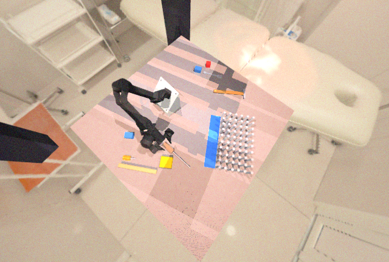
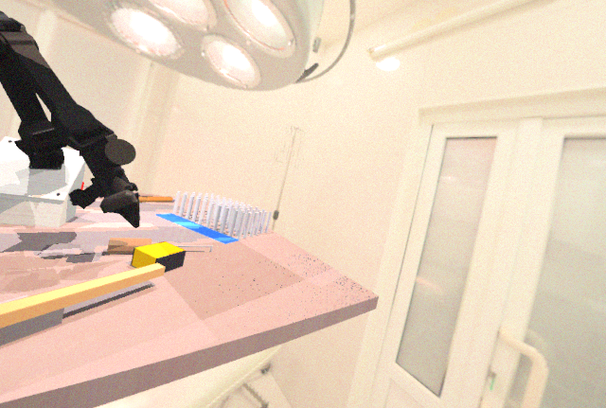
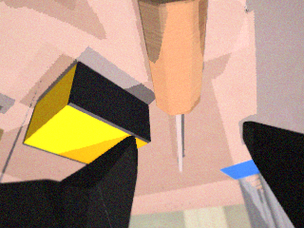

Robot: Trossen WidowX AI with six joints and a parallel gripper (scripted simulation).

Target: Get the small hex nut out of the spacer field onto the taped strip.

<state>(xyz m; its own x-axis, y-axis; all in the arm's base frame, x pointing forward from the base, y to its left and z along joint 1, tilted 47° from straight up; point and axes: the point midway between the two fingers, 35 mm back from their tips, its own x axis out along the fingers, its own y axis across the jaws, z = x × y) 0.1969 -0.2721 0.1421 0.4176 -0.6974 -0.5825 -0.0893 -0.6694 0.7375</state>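
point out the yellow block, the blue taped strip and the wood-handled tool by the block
yellow block (image 1: 166, 162) (image 2: 157, 253) (image 3: 71, 130): top, exterior and wrist views, on its yellow faces
blue taped strip (image 1: 212, 143) (image 2: 198, 228): top and exterior views, mid-strip
wood-handled tool (image 1: 168, 147) (image 3: 178, 62): top and wrist views, on its handle

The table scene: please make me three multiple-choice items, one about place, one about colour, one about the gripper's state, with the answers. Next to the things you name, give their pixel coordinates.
1. Where is the blue strip (image 1: 212, 141) (image 2: 198, 228) (image 3: 239, 169)?
A) under the robot's base
B) alongside the spacers (image 1: 252, 172) (image 2: 222, 218) (image 3: 258, 204)
C) on the cushioned bench

2. What colour is the hammer's handle (image 1: 228, 92) (image 2: 156, 199)?
A) orange
B) green
C) purple

3. How is the gripper (image 1: 163, 143) (image 2: 106, 211) (image 3: 188, 137)?
A) shut, empty
B) shut on a block
C) open, holding nothing

Answers:
1 B: the top view shows it bordering their field.
2 A: its orange length shows from above.
3 C: the fingers stand apart, gripping nothing.
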